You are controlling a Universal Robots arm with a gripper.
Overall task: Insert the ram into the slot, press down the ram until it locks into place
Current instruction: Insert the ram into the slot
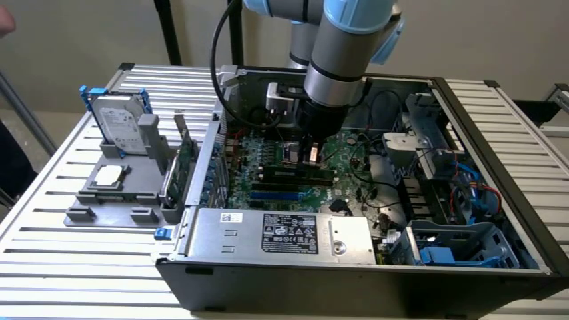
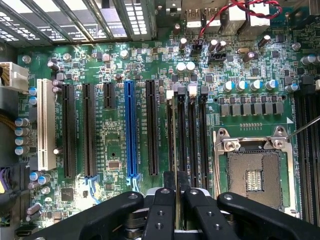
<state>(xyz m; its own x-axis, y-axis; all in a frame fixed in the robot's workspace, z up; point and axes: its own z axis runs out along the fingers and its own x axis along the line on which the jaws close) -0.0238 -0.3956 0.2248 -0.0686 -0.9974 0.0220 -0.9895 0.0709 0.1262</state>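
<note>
Okay so we see the gripper point(image 2: 176, 184) low over the black memory slots point(image 2: 193, 137), jaws narrow; can't tell if they hold anything.

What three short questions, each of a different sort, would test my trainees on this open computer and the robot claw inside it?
1. True or false: the processor socket is empty.
2. The claw is nearest to: A the white slot, B the black memory slots, C the hard drive.
3. Name the colour of the long slot standing between black expansion slots.
Key: 1 true; 2 B; 3 blue.
</note>
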